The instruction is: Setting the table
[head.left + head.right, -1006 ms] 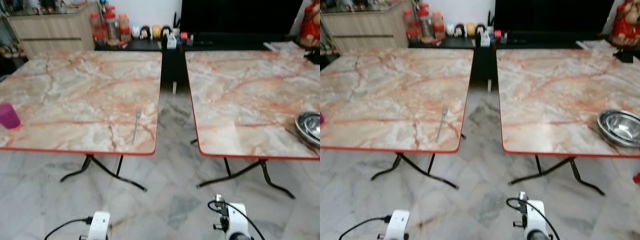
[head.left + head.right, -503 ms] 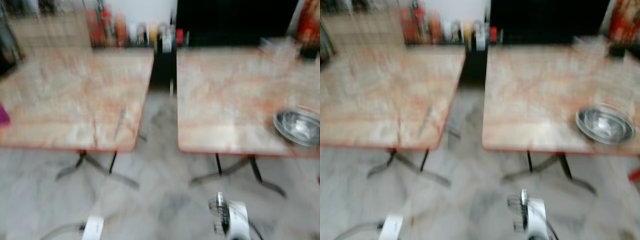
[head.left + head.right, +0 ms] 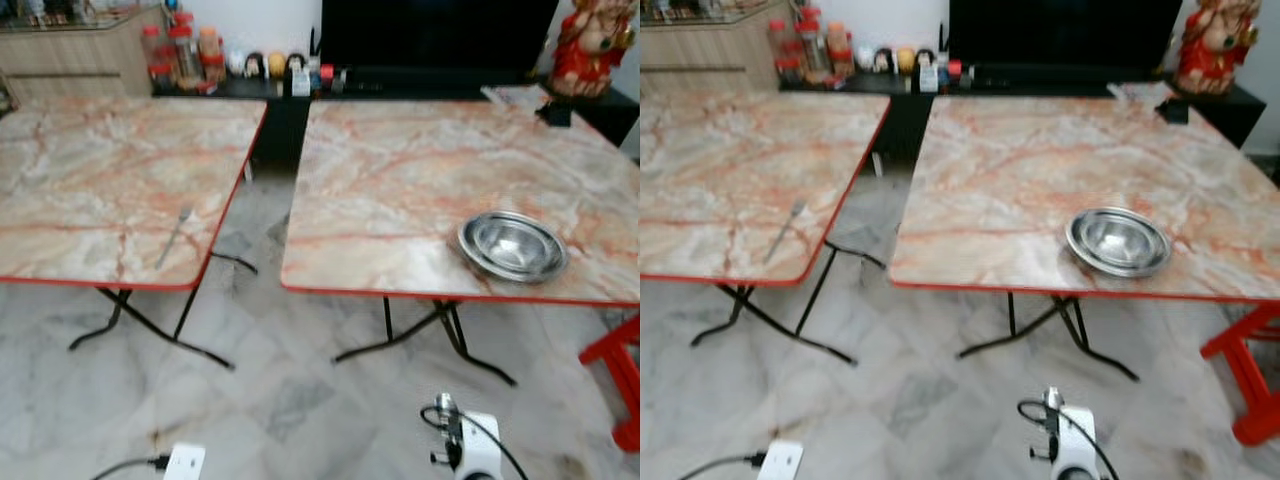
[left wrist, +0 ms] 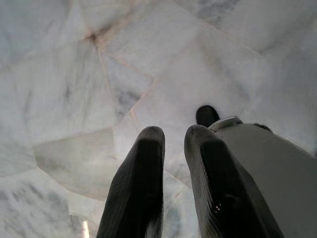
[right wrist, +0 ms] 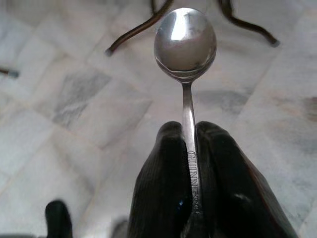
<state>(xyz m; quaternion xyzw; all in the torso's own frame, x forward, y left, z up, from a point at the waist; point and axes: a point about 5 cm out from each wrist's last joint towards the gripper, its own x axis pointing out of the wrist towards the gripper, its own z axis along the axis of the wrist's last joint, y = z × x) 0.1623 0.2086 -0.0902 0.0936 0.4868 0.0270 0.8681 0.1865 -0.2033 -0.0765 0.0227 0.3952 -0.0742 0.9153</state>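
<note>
Carrying a spoon (image 5: 185,44) pinched by its handle in the right gripper (image 5: 187,148), bowl end sticking out past the fingertips over the floor — next, judged, bringing it up beside the steel bowl (image 3: 512,245) on the table (image 3: 400,170) ahead; left gripper (image 4: 173,141) nearly closed, empty, idle.

Both eye views looked forward and down from standing height, sharing two marble tables (image 3: 420,190) (well ahead). Each wrist view faced down, high above the marble floor (image 4: 59,74).
</note>
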